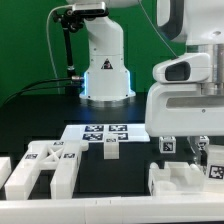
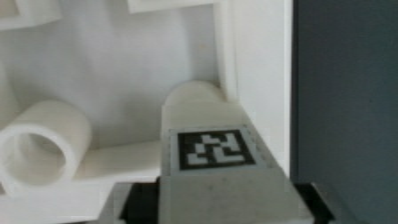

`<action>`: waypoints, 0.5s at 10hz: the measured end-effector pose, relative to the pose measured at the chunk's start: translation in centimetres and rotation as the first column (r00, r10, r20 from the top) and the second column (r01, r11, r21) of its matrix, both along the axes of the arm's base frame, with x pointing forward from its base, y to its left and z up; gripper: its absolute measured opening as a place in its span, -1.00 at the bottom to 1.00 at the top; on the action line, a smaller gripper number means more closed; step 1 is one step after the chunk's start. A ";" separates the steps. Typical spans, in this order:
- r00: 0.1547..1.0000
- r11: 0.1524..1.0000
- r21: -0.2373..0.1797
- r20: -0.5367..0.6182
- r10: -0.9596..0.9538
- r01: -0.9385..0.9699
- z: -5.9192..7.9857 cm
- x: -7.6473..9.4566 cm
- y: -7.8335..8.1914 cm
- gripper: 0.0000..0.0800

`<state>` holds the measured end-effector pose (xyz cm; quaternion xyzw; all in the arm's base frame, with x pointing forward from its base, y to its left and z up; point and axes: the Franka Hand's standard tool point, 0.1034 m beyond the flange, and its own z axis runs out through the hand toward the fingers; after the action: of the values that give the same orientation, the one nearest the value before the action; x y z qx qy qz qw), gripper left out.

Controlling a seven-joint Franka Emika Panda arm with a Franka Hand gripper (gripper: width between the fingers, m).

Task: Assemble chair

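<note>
Below the gripper [image 1: 186, 148]: tagged chair part [image 2: 217, 150], directly under you, between the jaws
Long axis: seems to rise toward your wrist
Jaws: flank the part; they grip it

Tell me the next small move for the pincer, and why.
Probably keep the pincer closed on the tagged white bar. The wrist view shows the bar centred between the fingers, and the exterior view shows the pincer low over the chair parts. The fingers already grip the bar.
</note>
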<state>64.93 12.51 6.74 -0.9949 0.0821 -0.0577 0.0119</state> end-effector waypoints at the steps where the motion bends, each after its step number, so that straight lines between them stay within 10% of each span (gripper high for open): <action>1: 0.989 0.989 0.021 0.008 -0.145 0.144 0.0 0.2 -0.2 -0.27; 5: 0.792 0.786 0.097 -0.046 -0.609 0.610 -0.1 0.2 -0.5 -0.27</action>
<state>65.09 12.03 6.62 -0.9134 0.4016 -0.0480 0.0452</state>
